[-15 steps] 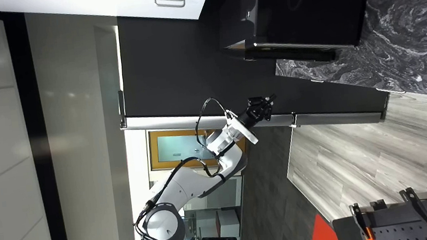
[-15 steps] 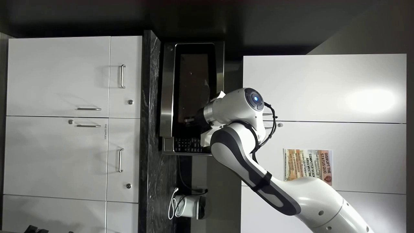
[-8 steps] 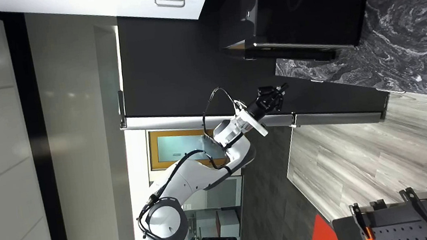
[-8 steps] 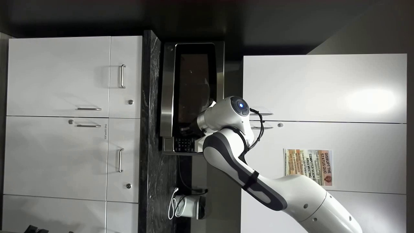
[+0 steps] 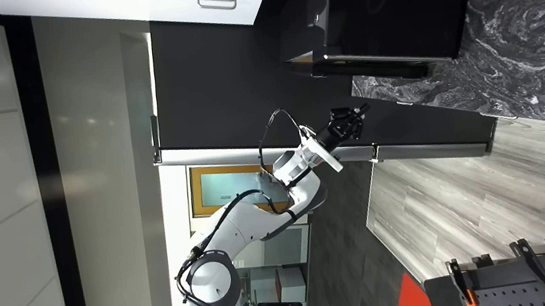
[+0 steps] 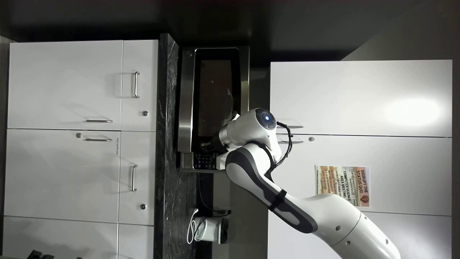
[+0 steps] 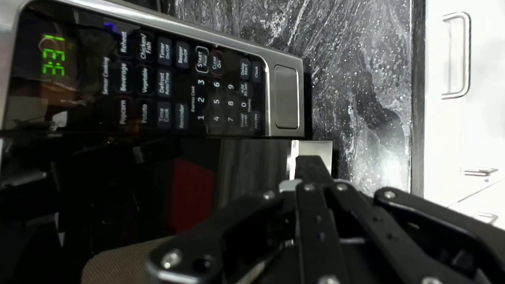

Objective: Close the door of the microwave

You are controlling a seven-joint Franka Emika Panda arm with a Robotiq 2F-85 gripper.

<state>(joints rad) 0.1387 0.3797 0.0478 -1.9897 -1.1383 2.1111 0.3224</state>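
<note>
The microwave [image 5: 390, 8] is a glossy black box with a silver-edged front [image 6: 185, 118]. Its door [image 6: 215, 97], with dark glass, stands ajar, its free edge out from the front. In the wrist view the door [image 7: 138, 185] sits beside the lit keypad panel [image 7: 173, 79], with a dark seam between. My gripper [image 5: 364, 109] is shut and empty, its fingertips [image 7: 313, 161] together over the door's silver lower corner. In an exterior view the gripper [image 6: 205, 145] is before the door near the keypad. Contact cannot be told.
The microwave stands on a dark marbled counter [image 5: 532, 27]. White cupboards are below [image 6: 64, 86] and above [image 6: 359, 97]. A white device with cables [image 6: 208, 230] stands along the counter. A pegboard with black clips [image 5: 529, 293] is at an exterior view's lower edge.
My gripper has moved closer to the microwave and toward its keypad side over the last second, with little motion in the last half second. The door shows no visible change.
</note>
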